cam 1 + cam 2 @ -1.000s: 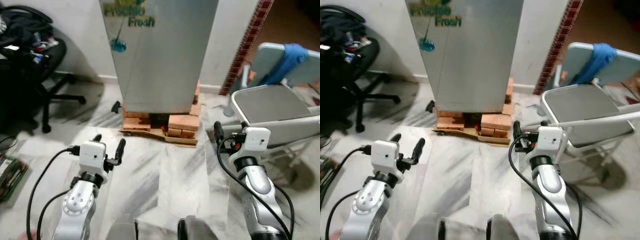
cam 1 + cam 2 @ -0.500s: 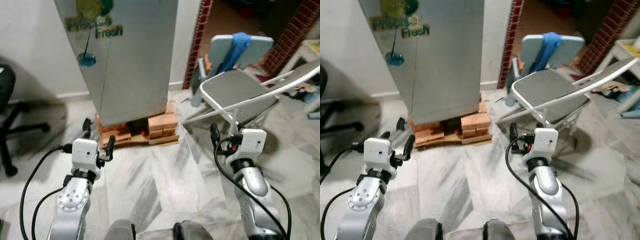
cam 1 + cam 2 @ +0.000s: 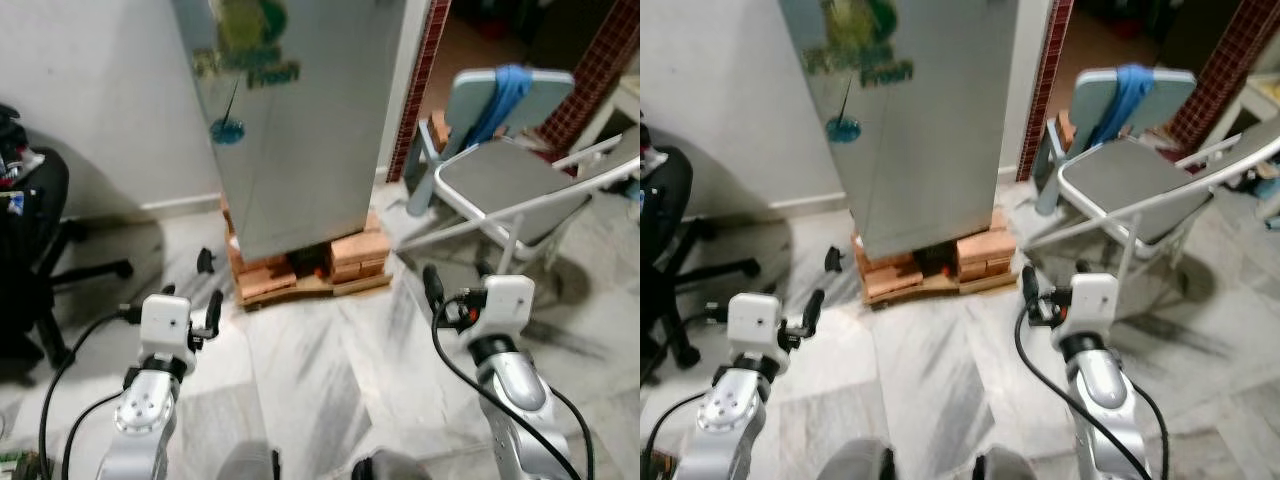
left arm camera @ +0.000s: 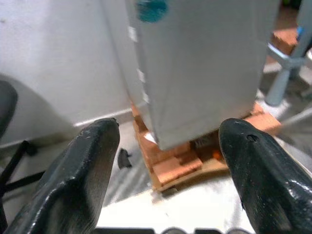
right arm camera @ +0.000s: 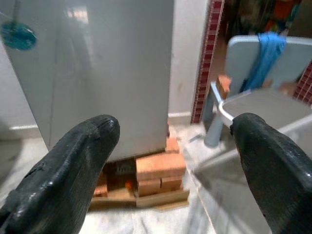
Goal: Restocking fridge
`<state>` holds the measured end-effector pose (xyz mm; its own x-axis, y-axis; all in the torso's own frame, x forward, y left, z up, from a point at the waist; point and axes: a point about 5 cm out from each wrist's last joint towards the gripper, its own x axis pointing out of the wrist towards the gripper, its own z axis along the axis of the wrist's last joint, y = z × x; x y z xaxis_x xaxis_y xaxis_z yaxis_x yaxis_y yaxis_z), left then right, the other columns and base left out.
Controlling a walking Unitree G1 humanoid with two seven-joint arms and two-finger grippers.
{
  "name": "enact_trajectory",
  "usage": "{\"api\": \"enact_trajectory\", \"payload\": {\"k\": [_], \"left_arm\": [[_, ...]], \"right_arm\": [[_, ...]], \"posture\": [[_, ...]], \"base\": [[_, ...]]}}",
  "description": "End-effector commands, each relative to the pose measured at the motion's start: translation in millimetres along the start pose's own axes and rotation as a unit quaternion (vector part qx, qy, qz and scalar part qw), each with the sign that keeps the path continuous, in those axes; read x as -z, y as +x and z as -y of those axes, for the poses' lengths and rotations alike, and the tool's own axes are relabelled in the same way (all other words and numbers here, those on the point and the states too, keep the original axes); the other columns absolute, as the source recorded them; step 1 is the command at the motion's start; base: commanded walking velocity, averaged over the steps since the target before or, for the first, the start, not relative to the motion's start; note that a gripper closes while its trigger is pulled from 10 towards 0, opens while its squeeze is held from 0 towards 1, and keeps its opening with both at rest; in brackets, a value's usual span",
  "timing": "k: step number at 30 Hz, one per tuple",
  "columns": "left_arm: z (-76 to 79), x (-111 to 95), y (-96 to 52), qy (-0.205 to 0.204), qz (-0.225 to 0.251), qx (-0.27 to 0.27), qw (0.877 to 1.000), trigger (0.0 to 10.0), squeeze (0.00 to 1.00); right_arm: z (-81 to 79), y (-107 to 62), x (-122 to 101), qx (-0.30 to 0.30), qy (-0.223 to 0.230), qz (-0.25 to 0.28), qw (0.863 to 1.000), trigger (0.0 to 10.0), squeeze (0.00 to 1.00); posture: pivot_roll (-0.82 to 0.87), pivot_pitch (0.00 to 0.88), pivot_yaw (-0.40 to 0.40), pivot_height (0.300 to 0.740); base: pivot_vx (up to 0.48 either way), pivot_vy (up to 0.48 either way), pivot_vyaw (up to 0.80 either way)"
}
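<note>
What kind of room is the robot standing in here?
Probably a lived-in room of a home: a grey fridge raised on bricks, a folding chair beside it, and a marble floor.

fridge point(image 3: 300, 130) | silver, door closed | upright on bricks point(image 3: 305, 270) | against wall

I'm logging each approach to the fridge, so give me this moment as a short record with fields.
fridge: silver fridge, door shut, straight ahead
fridge base: raised on bricks over a board
right of fridge: folding chair, blue cloth on the chair behind it
left of fridge: black office chair
left gripper: open, empty, pointed at the fridge
right gripper: open, empty, pointed at the fridge
floor: marble floor
</note>
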<state>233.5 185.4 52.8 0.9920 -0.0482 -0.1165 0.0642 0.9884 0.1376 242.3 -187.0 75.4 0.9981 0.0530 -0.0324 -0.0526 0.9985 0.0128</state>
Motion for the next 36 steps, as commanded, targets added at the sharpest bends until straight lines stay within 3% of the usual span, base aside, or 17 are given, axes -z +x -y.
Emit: {"api": "enact_trajectory", "payload": {"k": [1, 7, 12, 29, 36], "left_arm": [[-2.6, 4, 0.6, 0.008, -0.004, -0.008, 1.0, 10.0, 0.0], [0.6, 3, 12.5, 0.019, 0.005, 0.002, 1.0, 10.0, 0.0], [-2.6, 3, 14.1, 0.014, 0.007, -0.002, 1.0, 10.0, 0.0], [-3.5, 8, 3.4, 0.013, 0.003, 0.002, 1.0, 10.0, 0.0], [-8.2, 8, 3.5, 0.012, 0.005, -0.002, 1.0, 10.0, 0.0]], "right_arm": [[-8.2, 4.5, 5, -0.015, 0.005, -0.006, 1.0, 10.0, 0.0], [-12.7, 15.5, 8, -0.024, 0.001, -0.002, 1.0, 10.0, 0.0], [-16.6, 20.4, 11, -0.029, -0.002, -0.002, 1.0, 10.0, 0.0], [-20.5, 19.5, 11, -0.046, 0.0, -0.003, 0.999, 10.0, 0.0], [-22.2, 21.9, 9, -0.052, -0.001, -0.002, 0.999, 10.0, 0.0]], "posture": [[0.06, 0.0, 0.018, 0.74], [0.05, 0.0, 0.035, 0.74], [0.06, 0.0, 0.027, 0.74], [0.09, 0.023, -0.009, 0.74], [0.09, 0.024, -0.013, 0.74]], "base": [[0.0, 0.0, 0.0], [0.0, 0.0, 0.0], [0.0, 0.064, 0.0], [0.0, 0.48, -0.8], [0.0, 0.48, -0.32]]}}
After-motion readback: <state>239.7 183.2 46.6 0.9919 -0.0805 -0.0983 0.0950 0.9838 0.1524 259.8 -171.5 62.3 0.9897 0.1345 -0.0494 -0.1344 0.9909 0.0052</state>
